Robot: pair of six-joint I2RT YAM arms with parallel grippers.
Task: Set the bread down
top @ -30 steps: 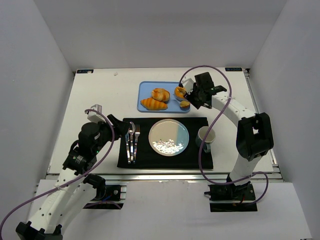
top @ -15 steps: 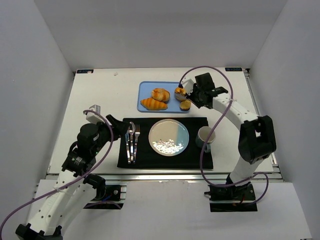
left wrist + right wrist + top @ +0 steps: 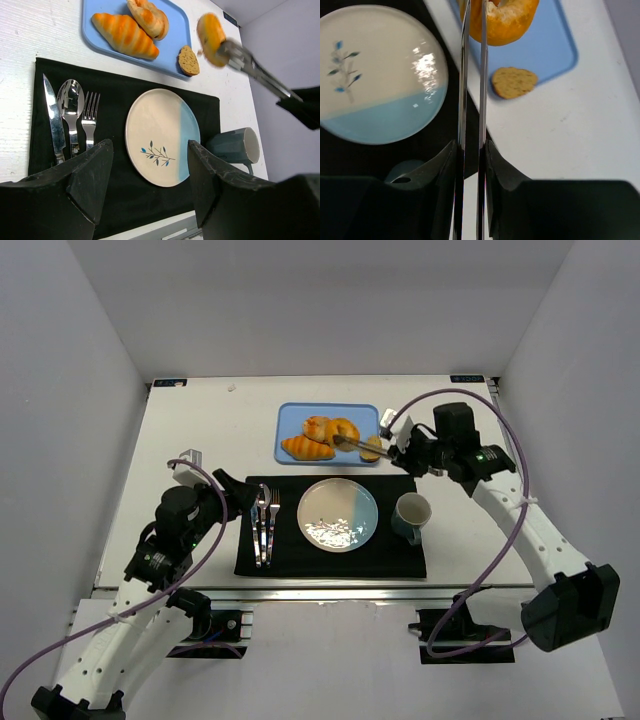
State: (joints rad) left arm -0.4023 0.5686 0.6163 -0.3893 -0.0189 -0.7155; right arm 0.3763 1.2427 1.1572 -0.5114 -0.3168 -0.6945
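Observation:
My right gripper is shut on a pair of metal tongs. The tong tips pinch a golden bread roll, held just above the right part of the blue tray. The tray also holds a striped croissant, another roll and a small brown bread slice. The white-and-blue plate lies on the black mat. My left gripper hangs open over the mat, holding nothing.
A dark blue mug stands on the black mat to the right of the plate. A knife, spoon and fork lie on the mat's left side. White walls enclose the table.
My right arm swung out to the right and its jaws tightened on the tongs. The roll in the tong tips shifted slightly left over the tray. The left arm barely moved.

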